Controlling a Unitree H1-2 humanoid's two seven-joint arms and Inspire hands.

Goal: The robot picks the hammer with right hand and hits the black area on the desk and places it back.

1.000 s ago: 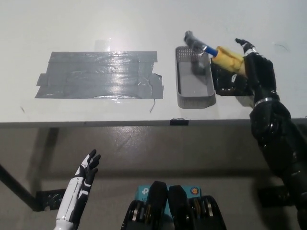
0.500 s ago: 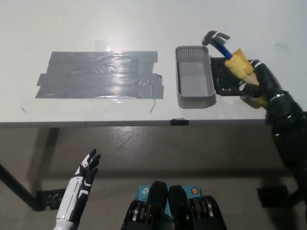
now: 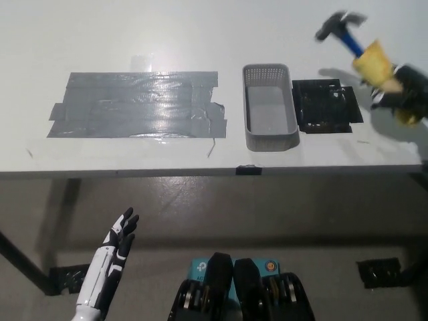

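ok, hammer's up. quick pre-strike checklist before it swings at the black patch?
1. Grip: black right hand shut on the yellow-handled hammer: ok.
2. Hammer raised off the white desk: ok.
3. Black square patch uncovered: ok.
4. Hammer head directly over the patch: not ok, it shows up and to the right.
5. Grey mesh basket sits right beside the patch; clearance: cannot tell.
6. White left hand open, resting below the desk edge: ok.

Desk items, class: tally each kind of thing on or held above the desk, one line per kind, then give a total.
Hammer, held in the right hand: 1
Grey basket: 1
Black pad: 1
Grey tape patch: 1
Total: 4
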